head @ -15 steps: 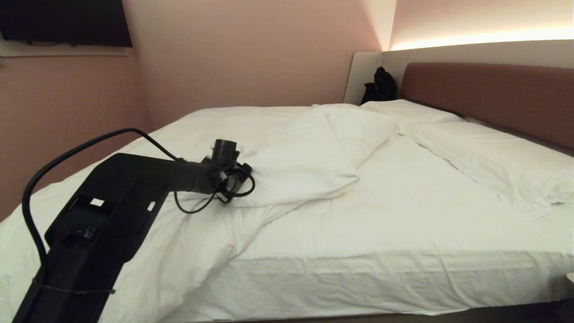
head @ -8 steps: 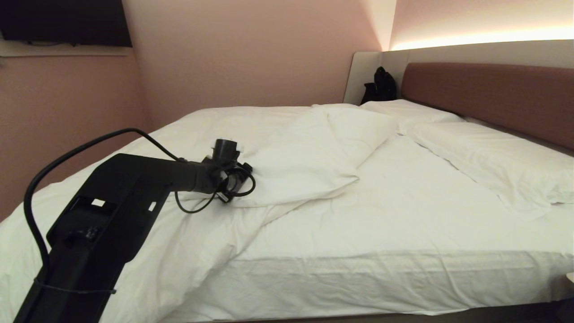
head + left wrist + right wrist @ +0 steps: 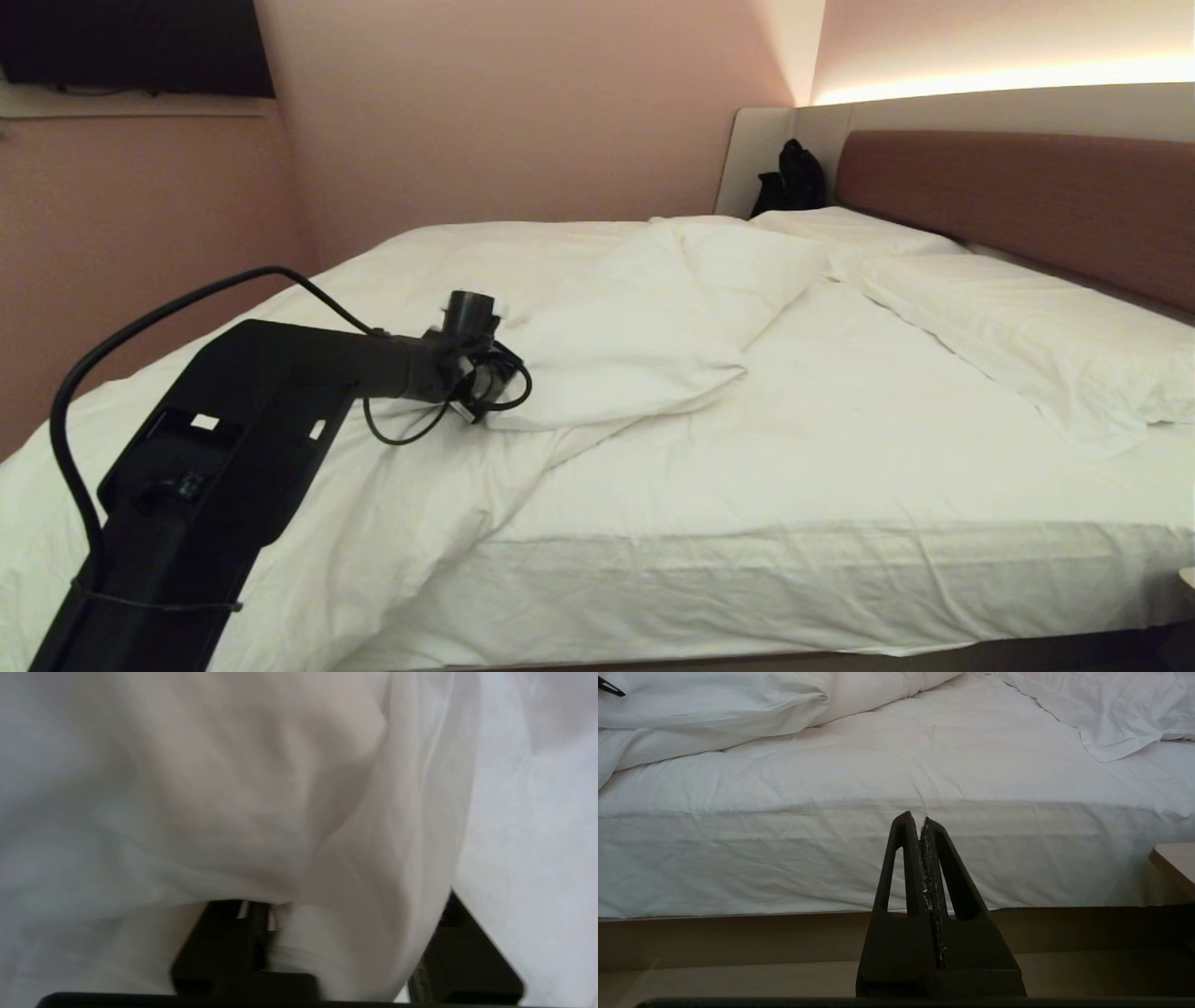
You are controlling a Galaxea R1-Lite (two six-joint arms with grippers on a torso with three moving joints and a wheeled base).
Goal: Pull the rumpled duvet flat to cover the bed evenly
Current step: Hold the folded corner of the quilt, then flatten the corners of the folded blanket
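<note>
The white duvet (image 3: 616, 327) lies rumpled over the left half of the bed (image 3: 747, 579), its corner folded back so the sheet shows on the right half. My left gripper (image 3: 485, 397) reaches out over the bed to the folded edge. In the left wrist view a thick fold of duvet (image 3: 280, 788) is bunched between the two black fingers (image 3: 219, 952) and hides their tips. My right gripper (image 3: 920, 820) hangs shut and empty, low in front of the mattress side, apart from the duvet (image 3: 714, 709).
Two white pillows (image 3: 1018, 327) (image 3: 840, 229) lie along the reddish-brown headboard (image 3: 1008, 201). A black bag (image 3: 792, 177) sits in the far corner. Pink walls close in on the left and far sides. A wooden table corner (image 3: 1174, 861) stands near the bed's right.
The left gripper's fingers have closed in on the duvet's folded edge, which now bunches slightly at the gripper. The arm itself has hardly moved.
</note>
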